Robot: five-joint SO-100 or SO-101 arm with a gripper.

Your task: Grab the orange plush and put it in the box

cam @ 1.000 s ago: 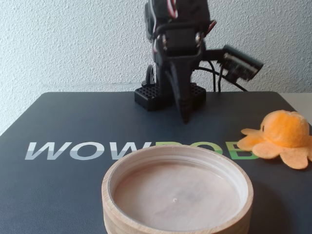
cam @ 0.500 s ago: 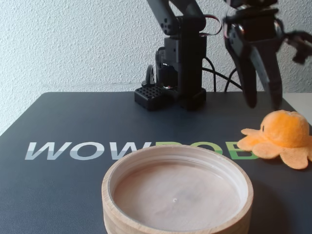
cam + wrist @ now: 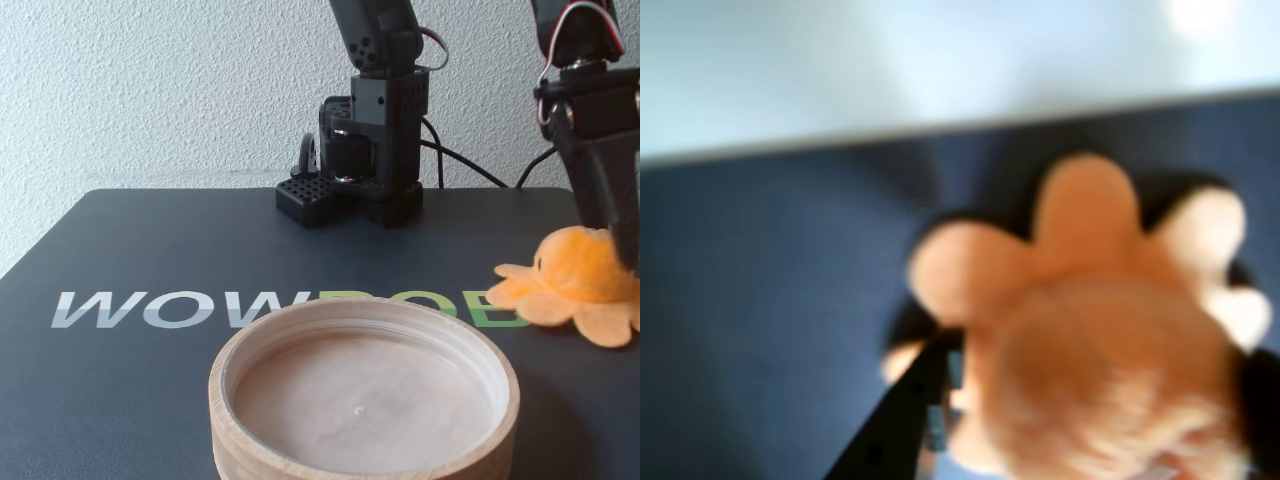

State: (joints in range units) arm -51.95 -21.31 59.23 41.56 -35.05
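The orange plush (image 3: 575, 275) lies on the dark mat at the right of the fixed view, tentacles spread flat. It fills the lower right of the blurred wrist view (image 3: 1100, 300). My gripper (image 3: 620, 250) comes down on it from above right. In the wrist view the gripper (image 3: 1100, 365) has one black finger (image 3: 900, 420) on the plush's left and a dark finger at the right edge, so the open jaws straddle the head. The box (image 3: 365, 470), a round light-wood bowl, stands empty at the front centre, left of the plush.
The arm's black base (image 3: 370, 150) with cables stands at the back of the mat (image 3: 150, 250), which bears pale "WOWROBO" lettering. A white textured wall is behind. In the wrist view the mat's edge (image 3: 940, 135) meets a pale surface beyond.
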